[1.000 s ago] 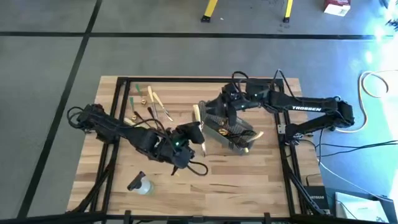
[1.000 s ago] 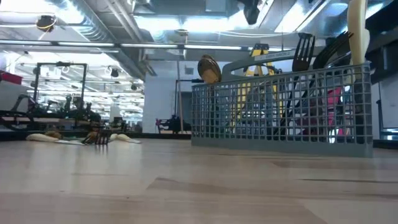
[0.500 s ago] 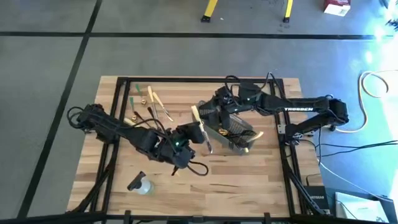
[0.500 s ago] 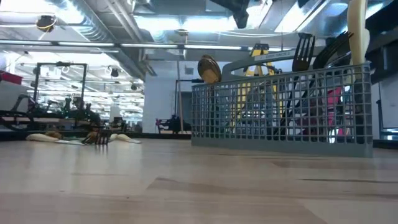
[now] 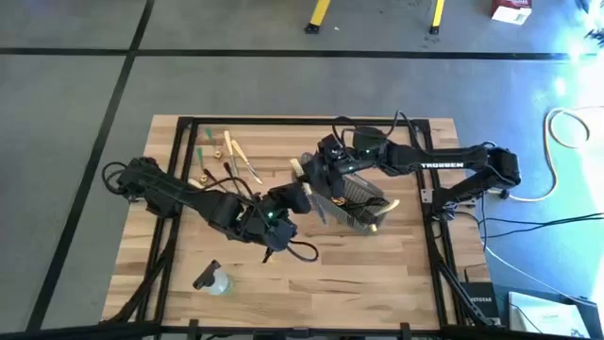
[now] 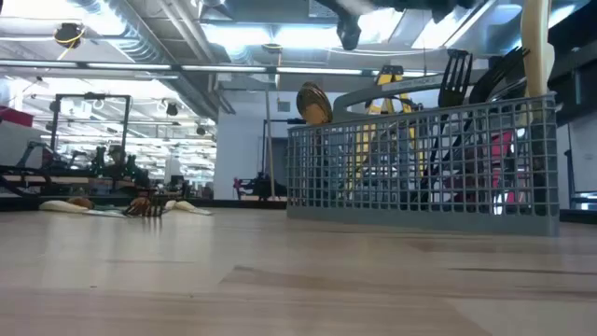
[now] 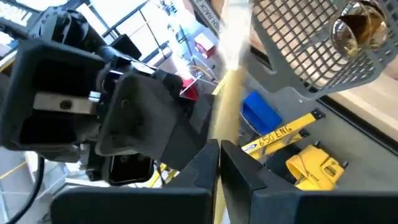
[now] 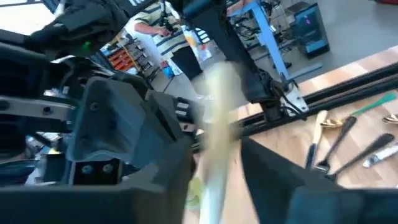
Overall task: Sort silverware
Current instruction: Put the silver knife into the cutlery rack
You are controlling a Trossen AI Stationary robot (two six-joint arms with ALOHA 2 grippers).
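Blurring pale utensil (image 7: 227,106) between both grippers' fingers (image 7: 205,163)

An industrial robotics lab: exposed ceiling ducts and strip lights (image 6: 140,37), a grey concrete floor with black tape lines (image 5: 113,90), and further black-framed robot rigs (image 6: 89,140) standing beyond the wooden butcher-block tabletop (image 5: 340,274).

basket (image 5: 357,200) blocks right, front boards (image 5: 340,274) open

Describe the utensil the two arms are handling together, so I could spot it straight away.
Find the grey mesh basket near the middle of the wooden table. Just beside it the left gripper and right gripper meet around one pale tan utensil. Unlike the loose silverware lying flat, it is held up off the wood.
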